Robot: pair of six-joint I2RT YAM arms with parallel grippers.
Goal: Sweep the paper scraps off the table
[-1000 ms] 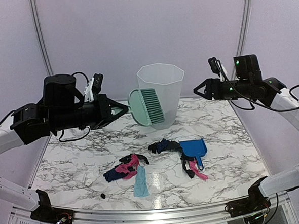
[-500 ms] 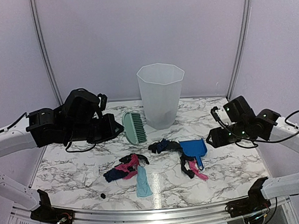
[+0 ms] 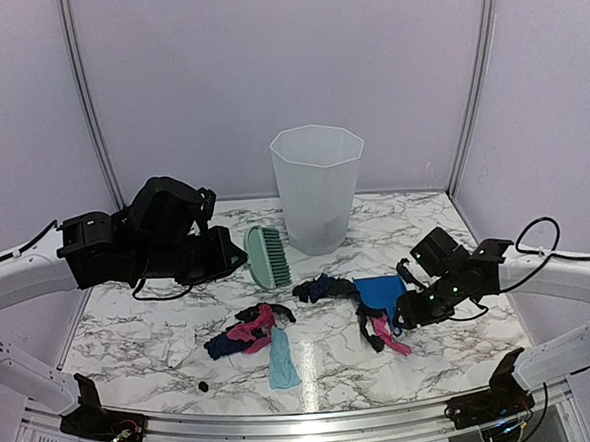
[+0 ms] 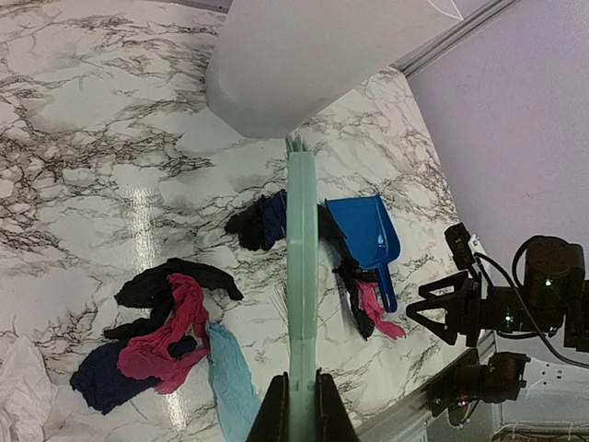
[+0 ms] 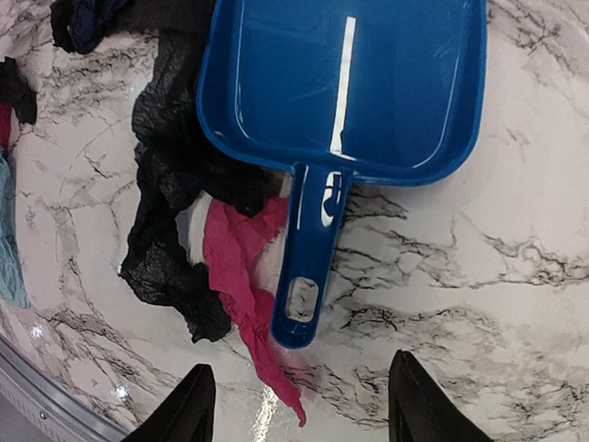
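Note:
Paper scraps lie on the marble table (image 3: 151, 320): a black, pink and navy clump (image 3: 244, 331) with a light blue strip (image 3: 279, 362), a navy and black clump (image 3: 317, 287), and a black and pink pair (image 3: 382, 333) by the dustpan handle. My left gripper (image 3: 232, 255) is shut on the pale green brush (image 3: 267, 256) and holds it above the table. In the left wrist view the jaws (image 4: 301, 405) clamp the brush handle (image 4: 301, 276). My right gripper (image 5: 302, 387) is open, just behind the end of the blue dustpan (image 5: 350, 92) handle, beside the pink scrap (image 5: 244, 276).
A tall translucent bin (image 3: 318, 185) stands at the back centre. The blue dustpan (image 3: 383, 293) lies right of centre, mouth toward the bin. A small black scrap (image 3: 203, 386) lies near the front edge. The metal front rail (image 3: 307, 421) runs along the near side.
My left arm has lowered the brush from the bin's rim to low over the table. My right arm has dropped from high at the right down to the dustpan handle.

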